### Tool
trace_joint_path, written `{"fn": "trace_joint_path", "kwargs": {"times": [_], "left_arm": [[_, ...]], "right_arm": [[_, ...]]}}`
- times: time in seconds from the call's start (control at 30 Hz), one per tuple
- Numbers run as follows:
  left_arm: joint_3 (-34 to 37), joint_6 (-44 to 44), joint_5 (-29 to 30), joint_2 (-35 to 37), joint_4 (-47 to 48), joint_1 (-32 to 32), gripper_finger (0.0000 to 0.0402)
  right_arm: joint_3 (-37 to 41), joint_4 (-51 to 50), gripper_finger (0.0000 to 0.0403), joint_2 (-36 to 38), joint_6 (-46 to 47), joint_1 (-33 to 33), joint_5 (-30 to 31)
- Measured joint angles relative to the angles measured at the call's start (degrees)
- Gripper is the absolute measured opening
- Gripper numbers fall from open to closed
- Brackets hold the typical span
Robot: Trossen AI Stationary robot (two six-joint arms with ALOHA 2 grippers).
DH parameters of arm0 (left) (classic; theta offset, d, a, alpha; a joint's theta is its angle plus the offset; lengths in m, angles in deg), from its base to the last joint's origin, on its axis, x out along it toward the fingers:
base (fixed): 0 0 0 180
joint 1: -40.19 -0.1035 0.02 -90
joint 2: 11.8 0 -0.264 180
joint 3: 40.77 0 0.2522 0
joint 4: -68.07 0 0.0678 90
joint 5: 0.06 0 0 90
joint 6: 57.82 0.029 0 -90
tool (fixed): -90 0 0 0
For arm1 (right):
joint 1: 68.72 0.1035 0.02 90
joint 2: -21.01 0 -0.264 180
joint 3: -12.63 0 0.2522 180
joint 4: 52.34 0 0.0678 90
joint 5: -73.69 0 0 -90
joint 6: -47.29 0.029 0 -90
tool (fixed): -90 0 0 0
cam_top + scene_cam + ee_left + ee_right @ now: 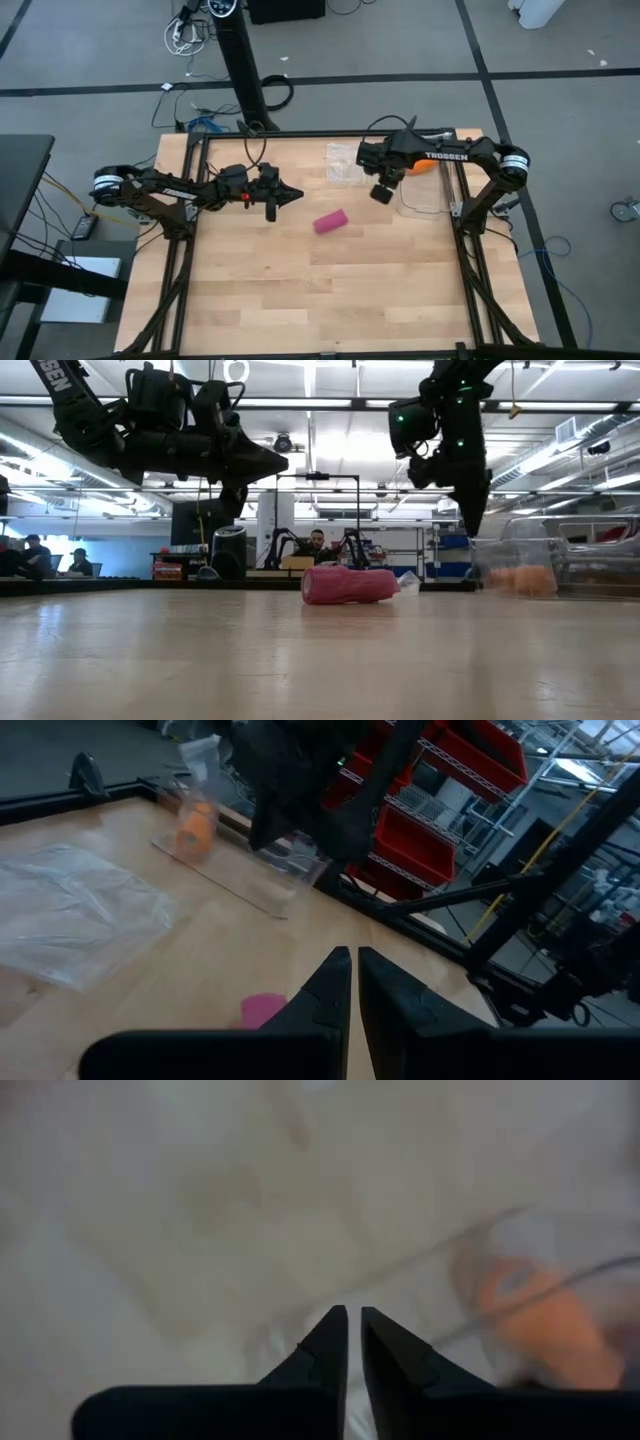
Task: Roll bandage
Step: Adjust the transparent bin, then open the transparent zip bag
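Lying on its side near the middle of the wooden desk (300,290): the bandage (330,221), a magenta-pink roll, wound up, touched by neither arm. Left gripper (292,194): raised above the desk, to the left of the bandage and apart from it, jaws narrowed to a thin slit with nothing between them; its wrist view shows the pink roll just past the fingertips (335,970). Right gripper (381,193): hanging above the far right part of the desk, to the right of and beyond the bandage, pointing downward, jaws likewise nearly closed and empty. Clear plastic bag (346,165): flat on the desk at the far side, between the two arms. Clear plastic tray (425,200): far right, beside the right arm. Orange roll (424,167): at the tray, partly hidden under the right arm. Seated people (40,555): in the room beyond the desk, seen from the low view.
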Motion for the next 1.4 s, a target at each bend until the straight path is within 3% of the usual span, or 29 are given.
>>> {"fn": "trace_joint_path", "kwargs": {"times": [0.27,0.37,0.53,0.67,1.07,1.4], "left_arm": [[0.0,-0.89,1.15,-0.02,0.0,-0.8,0.0031],[0.0,-1.86,0.95,-0.01,-0.01,-1.13,0.0031],[0.0,-1.65,0.56,0.0,0.09,-1.14,0.0031],[-0.02,-0.76,0.43,-0.01,0.14,-1.14,0.0031],[-0.02,-0.74,-0.42,0.0,0.02,-1.13,0.0031],[-0.02,-0.74,-0.42,-0.01,-0.22,-1.11,0.0031]], "right_arm": [[0.65,24.25,0.0097,-0.13,6.23,-4.58,-1.65],[4.54,30.56,0.0127,-0.44,8.27,-7.17,-2.86],[13.12,43.56,0.0177,-1.75,13.33,-11.83,-10.66],[18.13,53.69,0.0213,-2.03,19.05,-14.16,-11.36],[21.79,58.7,0.0261,-2.25,27.59,-15.86,-7.55],[21.82,61.78,0.0227,-4.46,29.89,-16.79,-9.76]]}}
